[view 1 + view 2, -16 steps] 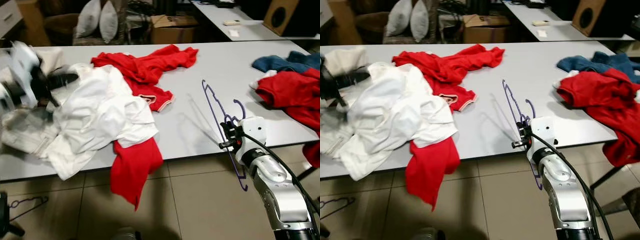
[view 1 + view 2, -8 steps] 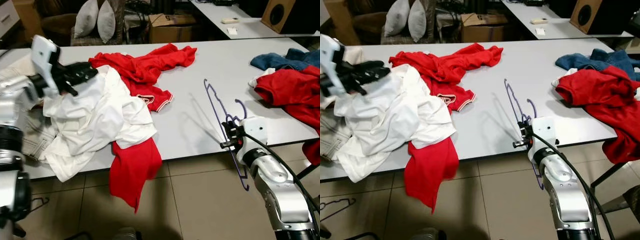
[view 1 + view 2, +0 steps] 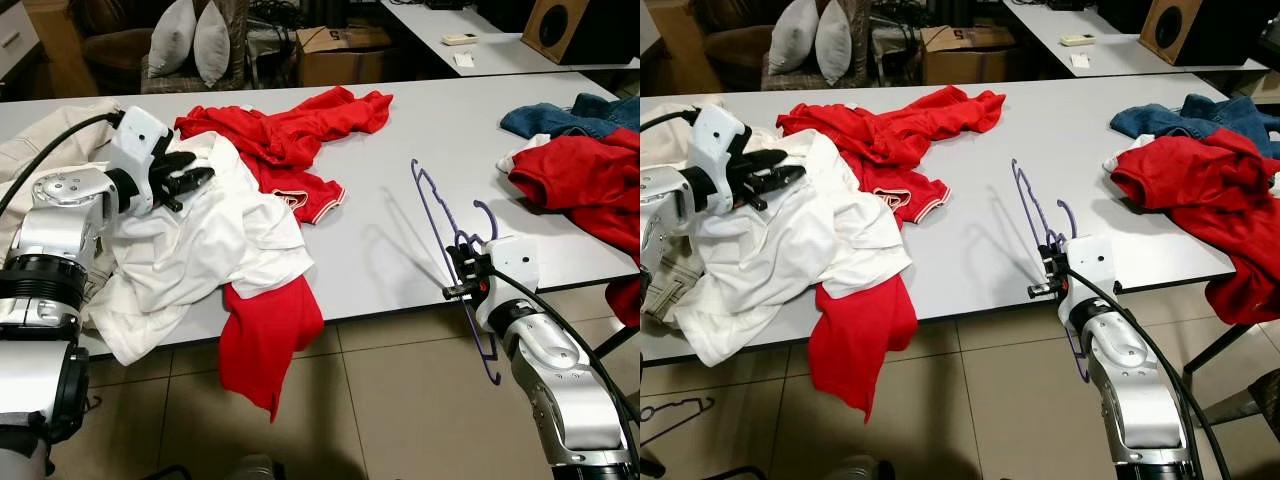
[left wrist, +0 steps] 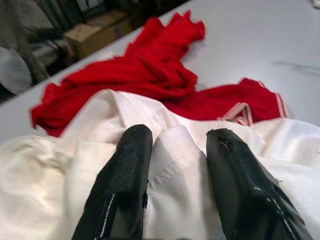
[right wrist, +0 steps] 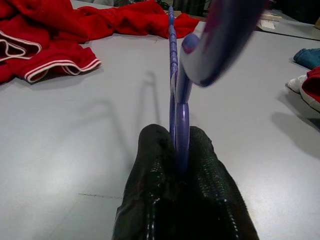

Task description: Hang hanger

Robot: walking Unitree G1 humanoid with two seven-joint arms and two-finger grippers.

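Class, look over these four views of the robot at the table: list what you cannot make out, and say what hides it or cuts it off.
1. Purple hanger: its middle is covered by the right end effector clamped on it.
2. White garment: what kind it is, too crumpled; the left end effector straddles a fold.
3. Red garment: cut off by the right edge of the eye views.
4. Small items on the far table: too small.

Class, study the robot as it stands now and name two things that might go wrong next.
1. The right gripper pinches the purple hanger on one thin bar only, so it may twist or slip.
2. The left gripper, jaws open, straddles a fold of the white shirt. That shirt overlaps the red shirt hanging off the table edge; lifting could drag it down.
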